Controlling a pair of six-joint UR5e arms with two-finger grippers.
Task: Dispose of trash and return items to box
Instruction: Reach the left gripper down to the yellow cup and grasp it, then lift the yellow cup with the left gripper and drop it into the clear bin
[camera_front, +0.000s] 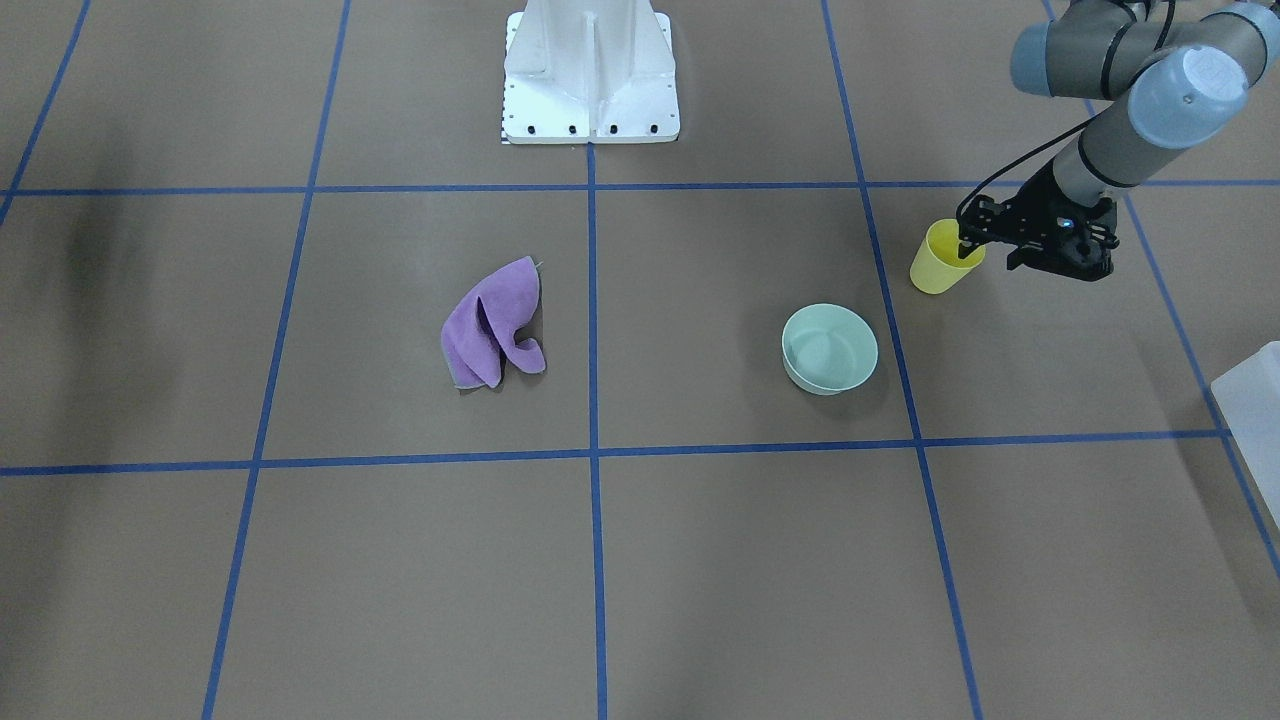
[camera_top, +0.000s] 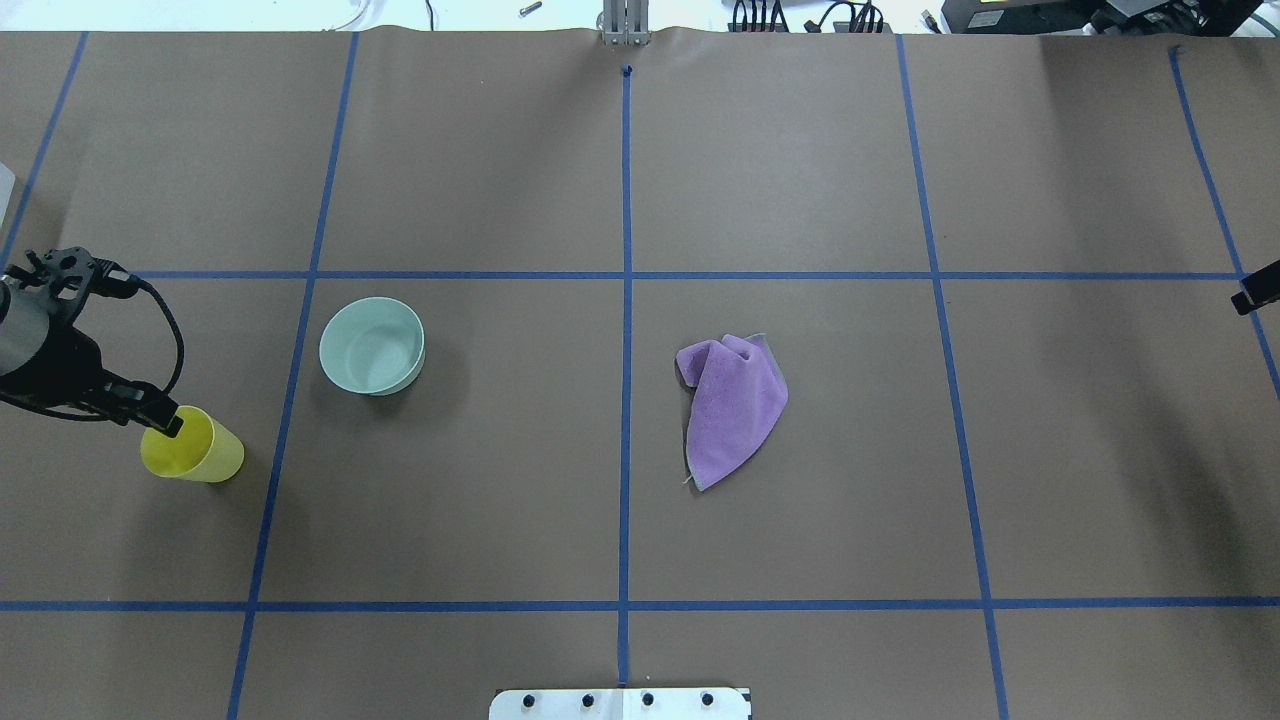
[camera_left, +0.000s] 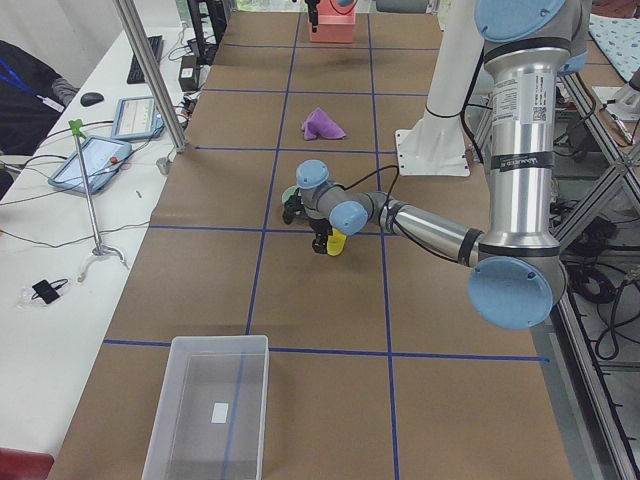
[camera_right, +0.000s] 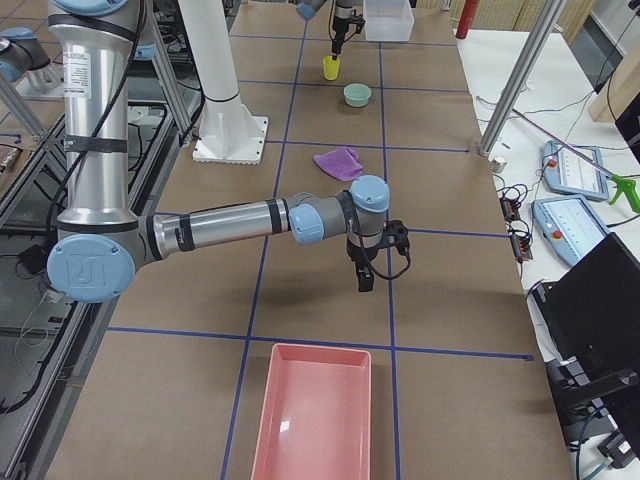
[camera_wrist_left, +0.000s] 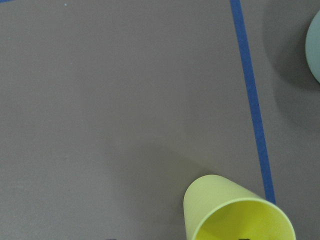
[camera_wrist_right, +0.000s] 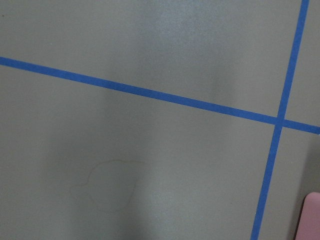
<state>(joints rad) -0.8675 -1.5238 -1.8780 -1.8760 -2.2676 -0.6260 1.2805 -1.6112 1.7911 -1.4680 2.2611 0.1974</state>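
Observation:
My left gripper (camera_front: 968, 243) (camera_top: 163, 420) is open astride the rim of a yellow cup (camera_front: 943, 260) (camera_top: 195, 452) (camera_wrist_left: 235, 212), with one finger inside it and one outside. A pale green bowl (camera_front: 830, 347) (camera_top: 372, 345) stands a short way from the cup, towards the table's middle. Near the centre line lies a crumpled purple cloth (camera_front: 490, 325) (camera_top: 735, 400). The translucent box (camera_left: 205, 410) (camera_front: 1255, 400) sits empty at the table's end on my left. My right gripper (camera_right: 363, 280) points down over bare table paper, and I cannot tell whether it is open or shut.
A pink tray (camera_right: 310, 420) lies at the table's end on my right, its corner (camera_wrist_right: 312, 215) showing in the right wrist view. The white robot pedestal (camera_front: 590, 80) stands at the table's near edge. Blue tape lines (camera_top: 625, 300) grid the brown paper.

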